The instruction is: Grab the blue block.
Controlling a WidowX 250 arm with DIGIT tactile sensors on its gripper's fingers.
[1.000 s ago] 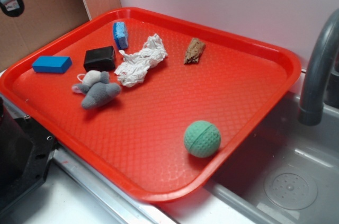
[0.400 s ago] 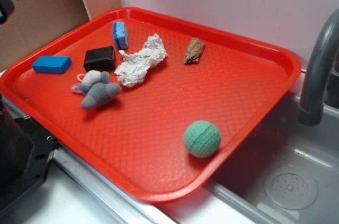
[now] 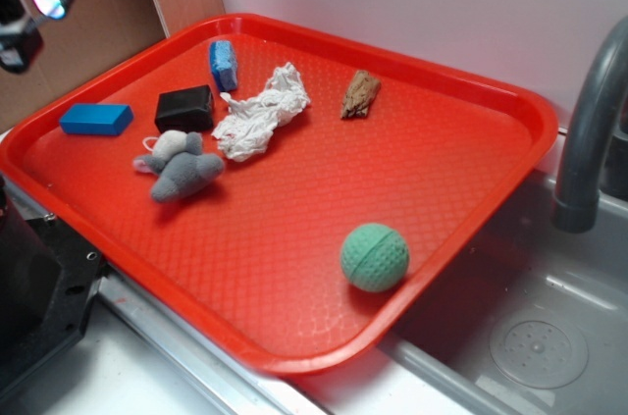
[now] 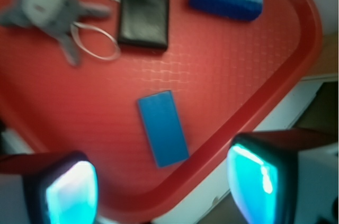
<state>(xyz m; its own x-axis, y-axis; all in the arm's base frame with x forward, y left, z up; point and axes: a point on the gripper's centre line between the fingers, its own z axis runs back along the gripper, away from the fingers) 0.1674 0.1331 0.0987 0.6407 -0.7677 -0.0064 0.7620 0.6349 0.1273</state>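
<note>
The blue block [image 3: 95, 119] lies flat near the left rim of the red tray [image 3: 471, 140]. In the wrist view the block [image 4: 163, 127] sits just inside the tray's rim, ahead of my jaws. My gripper [image 3: 29, 3] hangs high above the tray's far left corner, well above the block. In the wrist view the gripper [image 4: 161, 189] is open and empty, its two glowing fingertips [image 4: 71, 195] wide apart.
A black block [image 3: 184, 108], a paler blue sponge [image 3: 223, 64], a grey plush mouse [image 3: 180, 167], a white rag [image 3: 260, 111], a brown chunk [image 3: 360, 94] and a green ball [image 3: 374, 257] lie on the tray. A sink and grey faucet [image 3: 589, 140] stand right.
My gripper has moved right and slightly down at the top left corner, coming nearer over the tray's edge. The things on the tray have not moved.
</note>
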